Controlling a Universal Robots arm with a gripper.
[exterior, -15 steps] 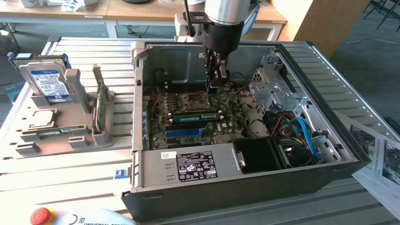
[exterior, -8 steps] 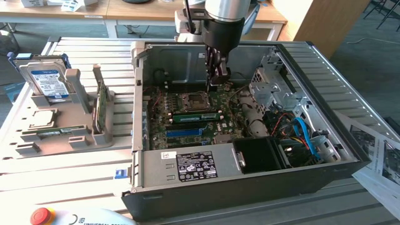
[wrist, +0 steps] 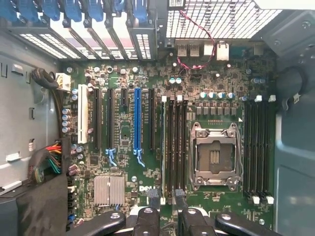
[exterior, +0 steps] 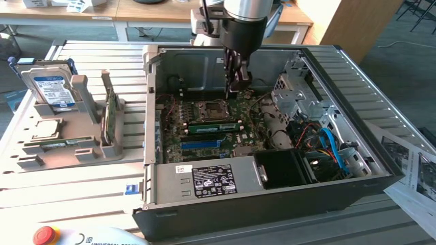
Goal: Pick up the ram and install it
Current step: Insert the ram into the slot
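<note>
Table: We see a pale slatted table point(exterior: 81, 178) with an open case point(exterior: 272, 204) on it, and desks point(exterior: 136, 13) behind.
Fingers: The gripper point(exterior: 238, 84) hangs inside the case. Its fingers point(wrist: 147, 219) are partly open and hold nothing.
Ram: The ram point(exterior: 212, 127) stands in a slot on the board point(wrist: 226, 206), right under the fingers. In the wrist view the ram point(wrist: 163, 147) is a thin edge running away from the gap between them.
Could go wrong: We think one end of the ram may not be pushed all the way in. A tilted push from the fingers could bend it or make it pop up.
Also risky: The bare socket point(wrist: 215, 156) sits just to one side of the fingers. A bump there could hurt it. The empty slots point(wrist: 177, 147) beside the ram could catch a finger too.
Hard to see: We cannot tell if the white clips point(wrist: 163, 99) at the ram's ends are snapped shut.
Hidden: From outside, the fingertips are lost against the dark board.
Not sure: Far from the fingers, a green strip point(exterior: 65, 143) lies in the tray point(exterior: 41, 153). We cannot tell what it is.
</note>
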